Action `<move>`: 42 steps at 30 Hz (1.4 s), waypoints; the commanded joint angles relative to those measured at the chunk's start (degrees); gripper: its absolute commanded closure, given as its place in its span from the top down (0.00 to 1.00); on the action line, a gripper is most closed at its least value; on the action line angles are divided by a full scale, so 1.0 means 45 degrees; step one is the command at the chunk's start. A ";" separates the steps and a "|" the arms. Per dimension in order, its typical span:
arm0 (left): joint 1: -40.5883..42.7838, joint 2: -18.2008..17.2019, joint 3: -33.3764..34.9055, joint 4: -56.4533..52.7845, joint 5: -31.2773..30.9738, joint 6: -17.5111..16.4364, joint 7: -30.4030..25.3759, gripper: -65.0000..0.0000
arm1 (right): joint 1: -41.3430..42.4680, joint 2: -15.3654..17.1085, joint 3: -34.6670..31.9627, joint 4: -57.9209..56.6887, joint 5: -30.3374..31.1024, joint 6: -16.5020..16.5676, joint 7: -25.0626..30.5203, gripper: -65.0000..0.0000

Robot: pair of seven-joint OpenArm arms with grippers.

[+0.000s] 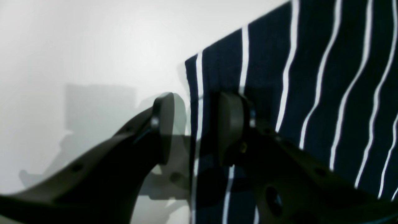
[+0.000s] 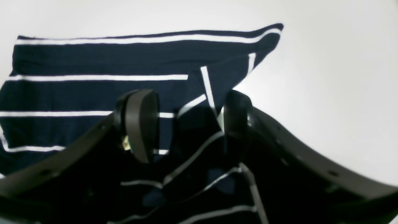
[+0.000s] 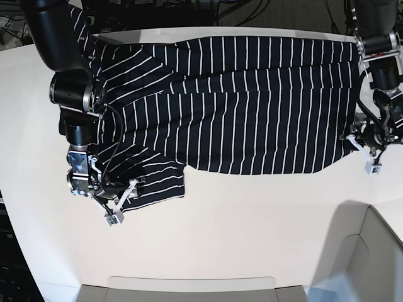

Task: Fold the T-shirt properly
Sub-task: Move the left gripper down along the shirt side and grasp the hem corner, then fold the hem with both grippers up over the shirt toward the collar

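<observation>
Nearest in the right wrist view, black right gripper [image 2: 186, 124] with fingers spread apart, straddling a rumpled fold of the dark navy soft-fabric T-shirt with thin white pinstripes [image 2: 93, 62], not clamped on it. In the left wrist view, black left gripper [image 1: 194, 129] likewise parted, one finger over the white tabletop [image 1: 77, 46], the other over the shirt's corner edge. Farther off, from the base camera, T-shirt [image 3: 252, 113] spread across the table's far half, one sleeve doubled over by the right gripper [image 3: 116, 192]

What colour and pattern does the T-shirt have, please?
The T-shirt is dark navy with thin white stripes, clearest in the base view.
</observation>
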 commanded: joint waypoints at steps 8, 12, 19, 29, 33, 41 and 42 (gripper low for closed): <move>-0.1368 -0.0243 -0.0080 -0.1702 -0.0090 -0.1086 -0.0436 0.37 | 0.0074 0.0064 -0.0064 -0.0057 -0.0348 -0.0088 -0.0846 0.53; -0.1779 0.0109 -0.0080 -0.2093 -0.0051 -0.1086 -0.0436 0.37 | 0.0074 0.0064 -0.0064 -0.0057 -0.0348 -0.0088 -0.0846 0.53; -0.1779 0.0558 -0.0061 -0.2113 -0.0012 -0.1086 -0.0475 0.29 | 0.0113 -0.0034 -0.0084 -0.0038 -0.0348 -0.0088 -0.0846 0.50; -0.1700 0.0500 -0.0530 -0.2054 -0.0070 -0.1086 -0.0299 0.00 | 0.0465 -0.0209 0.0014 0.0021 -0.0348 -0.0088 -0.0826 0.00; -0.1681 0.0480 -0.2561 -0.2015 -0.0012 -0.1086 0.0248 0.00 | 0.0563 -0.0209 0.0033 0.0314 -0.0329 -0.0088 -0.0826 0.00; -0.0255 0.0382 -0.3402 0.2478 -0.0070 -0.1086 0.1909 0.00 | -0.1313 -0.1010 -0.0084 0.5569 -0.0329 0.0166 -0.1705 0.00; -0.0157 0.0382 -0.3402 0.2849 -0.0070 -0.1086 0.2104 0.00 | -0.1469 -0.1225 -0.0084 0.6253 -0.0329 0.0498 -0.2077 0.00</move>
